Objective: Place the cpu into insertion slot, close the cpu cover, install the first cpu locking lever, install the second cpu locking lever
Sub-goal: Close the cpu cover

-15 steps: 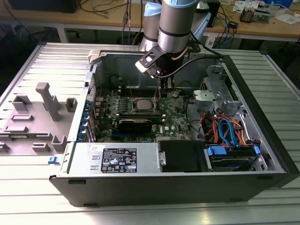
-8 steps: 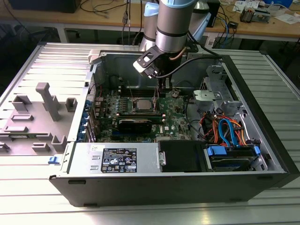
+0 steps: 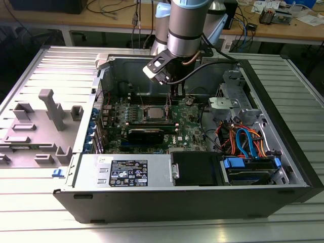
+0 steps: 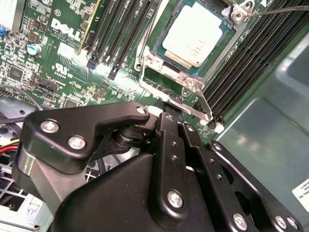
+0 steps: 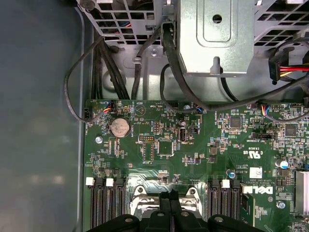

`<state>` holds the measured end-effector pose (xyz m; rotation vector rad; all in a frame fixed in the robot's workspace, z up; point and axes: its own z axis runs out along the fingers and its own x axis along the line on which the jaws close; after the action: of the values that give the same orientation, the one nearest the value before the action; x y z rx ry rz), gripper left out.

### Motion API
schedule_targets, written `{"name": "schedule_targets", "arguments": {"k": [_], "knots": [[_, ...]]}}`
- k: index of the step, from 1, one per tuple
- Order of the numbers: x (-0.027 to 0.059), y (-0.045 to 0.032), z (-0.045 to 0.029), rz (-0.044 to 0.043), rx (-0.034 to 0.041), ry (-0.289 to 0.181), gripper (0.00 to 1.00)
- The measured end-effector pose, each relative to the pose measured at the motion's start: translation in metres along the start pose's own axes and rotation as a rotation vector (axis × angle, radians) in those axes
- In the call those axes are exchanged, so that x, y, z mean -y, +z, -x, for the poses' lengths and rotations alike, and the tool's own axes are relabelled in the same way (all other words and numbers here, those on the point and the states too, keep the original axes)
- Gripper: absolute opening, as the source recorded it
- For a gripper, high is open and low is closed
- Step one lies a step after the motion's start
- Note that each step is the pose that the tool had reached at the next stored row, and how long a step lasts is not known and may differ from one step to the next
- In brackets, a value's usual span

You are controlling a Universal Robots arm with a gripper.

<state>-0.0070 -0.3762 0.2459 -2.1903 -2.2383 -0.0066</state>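
The gripper [image 4: 174, 113], pinched narrow at the cover's [image 4: 188, 81] edge near the exterior view's centre, could slip and gouge the seemingly seated cpu [image 4: 195, 36].

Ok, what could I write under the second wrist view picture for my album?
The cpu lies on the green board, with the black pincer close beside it.

The cpu [image 4: 197, 36] has a dull silver-grey metal top, and the cover [image 4: 146, 60] round it is brighter bare metal with a slight shine. The board [image 4: 63, 63] is glossy green lacquer and the memory slots [image 4: 120, 29] are matt black plastic. The gripper [image 4: 169, 108] is smooth matt black with bright steel screws, and the case wall [image 5: 38, 121] is satin grey metal.
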Motion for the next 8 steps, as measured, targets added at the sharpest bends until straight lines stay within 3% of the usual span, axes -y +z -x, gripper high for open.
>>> {"name": "schedule_targets", "arguments": {"k": [8], "knots": [[0.0059,0.0,-0.0001,0.0,0.0,0.0,0.11]]}}
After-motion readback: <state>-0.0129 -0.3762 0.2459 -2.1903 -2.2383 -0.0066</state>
